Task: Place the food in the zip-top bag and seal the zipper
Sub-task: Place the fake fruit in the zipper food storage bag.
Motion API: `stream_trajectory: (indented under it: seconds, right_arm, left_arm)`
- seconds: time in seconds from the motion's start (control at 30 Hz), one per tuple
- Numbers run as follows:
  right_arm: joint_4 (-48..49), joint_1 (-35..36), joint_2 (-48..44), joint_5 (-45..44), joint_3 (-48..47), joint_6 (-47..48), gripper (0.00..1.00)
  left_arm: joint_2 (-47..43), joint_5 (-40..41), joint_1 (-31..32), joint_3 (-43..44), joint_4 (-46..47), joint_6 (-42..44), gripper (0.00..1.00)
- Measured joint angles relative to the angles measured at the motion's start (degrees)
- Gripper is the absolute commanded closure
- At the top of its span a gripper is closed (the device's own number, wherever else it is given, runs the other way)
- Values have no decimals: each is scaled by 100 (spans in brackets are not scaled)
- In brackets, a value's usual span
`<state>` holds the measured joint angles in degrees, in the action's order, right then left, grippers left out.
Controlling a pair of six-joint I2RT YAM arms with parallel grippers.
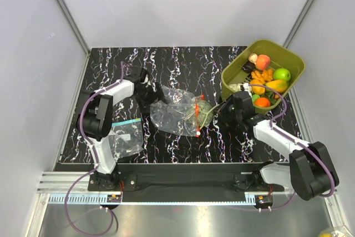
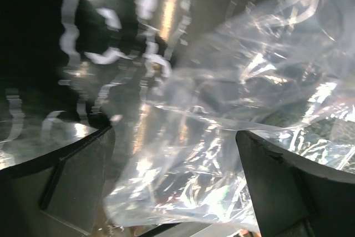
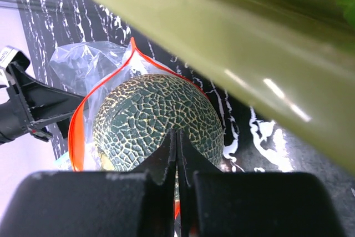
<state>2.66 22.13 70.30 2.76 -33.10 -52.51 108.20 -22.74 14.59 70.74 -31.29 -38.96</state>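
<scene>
The melon (image 3: pixel 158 116) sits in the mouth of the zip-top bag (image 1: pixel 172 114), dead ahead of the right gripper (image 3: pixel 176 140), closed empty, while the left gripper (image 2: pixel 175 162) gapes wide at the bag's far end.

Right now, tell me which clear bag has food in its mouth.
The red-orange-strip bag mid-table, holding the netted melon; the teal-strip bag lies flat and looks empty.

This looks like a robot lab, not a home. 2 robot arms (image 1: pixel 102 117) are bolted to a metal rail (image 1: pixel 58 181) by a black table (image 1: pixel 166 59). Plain white walls (image 1: pixel 183 4) box it in. Purple cables (image 1: pixel 69 209) hang down. Toy food (image 1: pixel 282 74) fills a green tub (image 1: pixel 228 77).
</scene>
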Motion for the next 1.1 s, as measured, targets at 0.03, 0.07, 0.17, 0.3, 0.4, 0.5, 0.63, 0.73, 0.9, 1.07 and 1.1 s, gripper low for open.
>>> stream_trajectory:
  seconds: [0.03,0.07,0.17,0.3,0.4,0.5,0.63,0.73,0.9,1.07,1.1]
  right_arm:
    - [31,24,13,-4,0,-11,99]
    - [72,66,33,-9,0,-28,99]
    - [214,269,107,-24,-4,-61,99]
    - [389,612,334,-42,-114,-83,99]
    - [501,833,566,-63,-264,-94,99]
    - [629,990,763,-72,-380,-109,99]
    - [669,1069,1005,-120,-570,-105,97]
    - [549,1165,1351,-205,-929,-76,92]
    - [-50,1362,1626,-225,-1419,105,86]
    - [-868,1412,1469,-393,-1644,409,64]
    - [-1097,1414,1423,-446,-1740,485,56]
  left_arm:
    - [0,-9,57,0,31,-15,4]
    - [0,-24,116,2,55,-28,4]
    - [4,-61,179,4,90,-37,4]
    - [31,-66,170,7,103,-37,4]
    - [57,-76,170,7,105,-37,4]
    - [61,-87,188,13,114,-37,4]
    - [61,-105,225,13,133,-37,4]
    - [61,-122,284,13,144,-35,4]
    - [61,-155,431,59,105,-31,3]
    - [61,-118,483,378,-168,129,2]
    - [61,-92,481,487,-254,188,2]
